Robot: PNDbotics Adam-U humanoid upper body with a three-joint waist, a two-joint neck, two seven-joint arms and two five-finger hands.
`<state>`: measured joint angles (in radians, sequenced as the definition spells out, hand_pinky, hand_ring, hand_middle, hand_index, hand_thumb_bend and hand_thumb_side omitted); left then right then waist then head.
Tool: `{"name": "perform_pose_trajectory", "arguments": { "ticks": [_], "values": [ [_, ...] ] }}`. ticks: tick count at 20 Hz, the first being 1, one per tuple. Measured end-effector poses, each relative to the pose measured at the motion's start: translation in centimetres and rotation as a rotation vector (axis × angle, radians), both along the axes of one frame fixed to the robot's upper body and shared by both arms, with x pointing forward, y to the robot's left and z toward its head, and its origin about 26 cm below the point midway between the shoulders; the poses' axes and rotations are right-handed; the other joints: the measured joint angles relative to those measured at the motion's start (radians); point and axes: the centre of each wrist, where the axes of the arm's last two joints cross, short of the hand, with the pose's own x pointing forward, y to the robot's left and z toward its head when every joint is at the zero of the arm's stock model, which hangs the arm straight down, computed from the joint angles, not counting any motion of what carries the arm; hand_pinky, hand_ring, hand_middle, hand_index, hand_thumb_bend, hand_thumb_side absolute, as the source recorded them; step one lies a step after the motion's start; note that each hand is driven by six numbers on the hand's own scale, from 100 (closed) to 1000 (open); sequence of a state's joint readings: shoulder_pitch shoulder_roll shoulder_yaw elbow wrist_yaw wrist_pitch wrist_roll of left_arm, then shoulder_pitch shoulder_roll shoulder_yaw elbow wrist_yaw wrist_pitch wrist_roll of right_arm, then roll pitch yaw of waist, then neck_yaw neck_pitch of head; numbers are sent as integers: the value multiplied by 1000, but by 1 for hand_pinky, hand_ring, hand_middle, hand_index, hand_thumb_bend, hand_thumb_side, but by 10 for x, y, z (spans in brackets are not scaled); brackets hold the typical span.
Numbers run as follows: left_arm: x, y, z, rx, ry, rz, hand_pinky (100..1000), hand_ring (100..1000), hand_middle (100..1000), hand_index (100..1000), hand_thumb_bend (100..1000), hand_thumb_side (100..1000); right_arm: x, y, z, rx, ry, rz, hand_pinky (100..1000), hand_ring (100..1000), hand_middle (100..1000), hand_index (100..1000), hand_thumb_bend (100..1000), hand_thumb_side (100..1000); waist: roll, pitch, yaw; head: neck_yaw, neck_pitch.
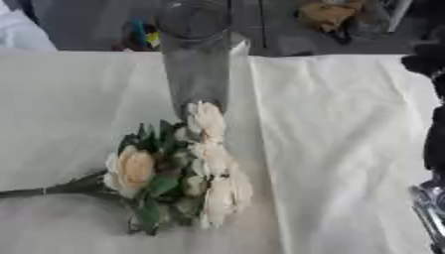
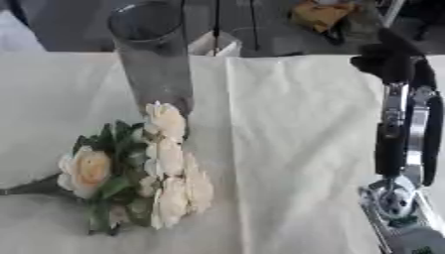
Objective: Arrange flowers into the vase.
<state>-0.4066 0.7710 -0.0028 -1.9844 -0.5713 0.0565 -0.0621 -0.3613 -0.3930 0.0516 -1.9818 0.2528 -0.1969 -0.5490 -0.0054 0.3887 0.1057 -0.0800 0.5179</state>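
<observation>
Right now your bouquet of flowers point(image 1: 187, 168) lies flat on the cream tablecloth point(image 1: 347, 149), its cream and pale peach blooms bunched with green leaves toward the near-left part of the table. Its dark stems point(image 1: 52, 188) run off toward the left edge of the view, and the heads point to the right and toward the far side. The topmost bloom lies right at the foot of the glass vase point(image 2: 155, 59), touching it or just short of it; you cannot tell which from these views. That vase is a tall clear cylinder, standing upright on the cloth just beyond the flowers, with nothing visible inside it. Your right hand point(image 2: 387, 59) shows at the right side of the table as a dark shape at the end of the silver and black forearm point(image 2: 404, 134), which rises from the lower right corner. It is held well apart from both the flowers and the vase and touches neither of them. The fingers appear bunched into one dark mass, yet whether they are curled or straight cannot be made out, so treat their state as unknown. Nothing is seen in that hand. Your left hand appears in neither view. A fold in the cloth runs from the far edge toward you, just right of the vase and the flowers.
</observation>
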Motion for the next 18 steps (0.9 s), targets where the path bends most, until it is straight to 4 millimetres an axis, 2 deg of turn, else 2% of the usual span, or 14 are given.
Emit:
{"name": "perform_pose_trajectory", "arguments": {
  "ticks": [3, 6, 12, 14, 16, 17, 18],
  "values": [
    [-1, 0, 6, 144, 73, 38, 770, 845, 852, 1000, 188, 952, 0, 1, 0, -6, 4, 5, 697, 648, 638, 831, 100, 1000, 0, 0, -4, 9, 0],
    [-1, -2, 13, 264, 144, 64, 799, 871, 865, 1000, 251, 928, 0, 1, 0, -11, 6, 8, 697, 648, 637, 831, 100, 1000, 4, -1, -10, 13, 0],
    [-1, -12, 20, 407, 268, 80, 847, 897, 883, 981, 334, 892, 0, 1, -1, -15, 14, 16, 697, 647, 636, 831, 100, 1000, 9, -1, -15, 15, -2],
    [0, -18, 23, 431, 300, 76, 841, 884, 878, 979, 373, 884, 0, 2, -1, -18, 17, 19, 697, 647, 636, 831, 100, 1000, 11, -1, -17, 16, -5],
    [1, -23, 22, 466, 343, 75, 832, 872, 876, 993, 446, 891, 0, 3, -1, -22, 20, 24, 697, 647, 635, 831, 100, 1000, 12, -1, -21, 17, -8],
    [1, -25, 21, 486, 365, 74, 833, 875, 881, 1000, 514, 897, 0, 3, -1, -23, 20, 24, 697, 647, 635, 831, 100, 1000, 12, -1, -22, 17, -9],
    [1, -27, 19, 505, 386, 73, 833, 875, 881, 1000, 525, 897, 0, 3, -1, -23, 20, 25, 697, 646, 635, 831, 100, 1000, 14, -1, -25, 17, -9]
  ]
}}
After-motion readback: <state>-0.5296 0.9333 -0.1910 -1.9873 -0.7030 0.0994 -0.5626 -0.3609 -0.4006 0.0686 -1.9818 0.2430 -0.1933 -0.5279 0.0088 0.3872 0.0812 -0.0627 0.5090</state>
